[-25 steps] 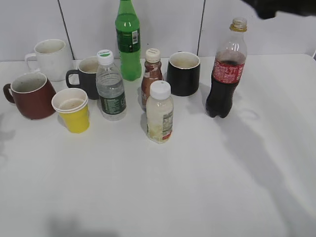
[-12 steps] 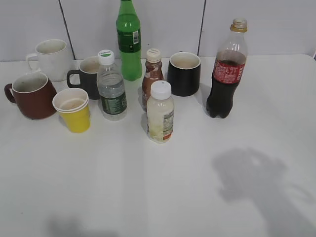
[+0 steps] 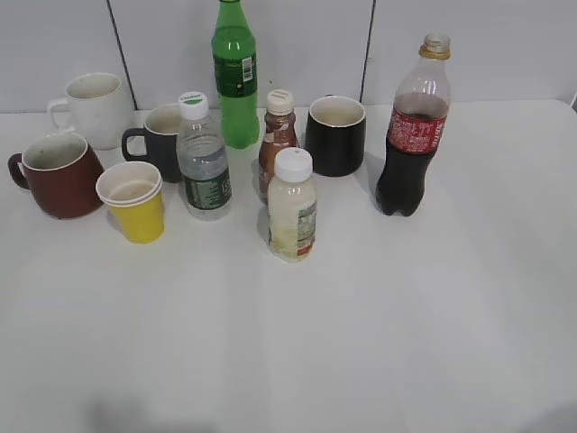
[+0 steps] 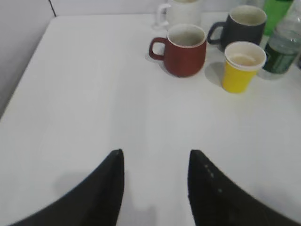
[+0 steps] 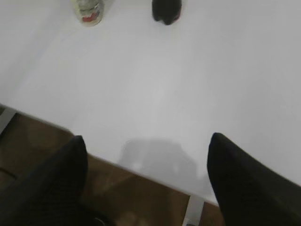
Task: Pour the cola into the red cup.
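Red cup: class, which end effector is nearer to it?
Left. The left end effector faces the red cup across bare table; the right end effector hangs off the table's edge.

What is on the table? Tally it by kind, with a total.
Bottles: 5: cola, green bottle, water bottle, brown bottle, pale drink bottle.
Mugs: 4: red cup, white mug, two black mugs.
Paper cups: 1: yellow cup.
Total: 10.

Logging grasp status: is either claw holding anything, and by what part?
Nothing is held: both the left claw and right claw are open and empty.
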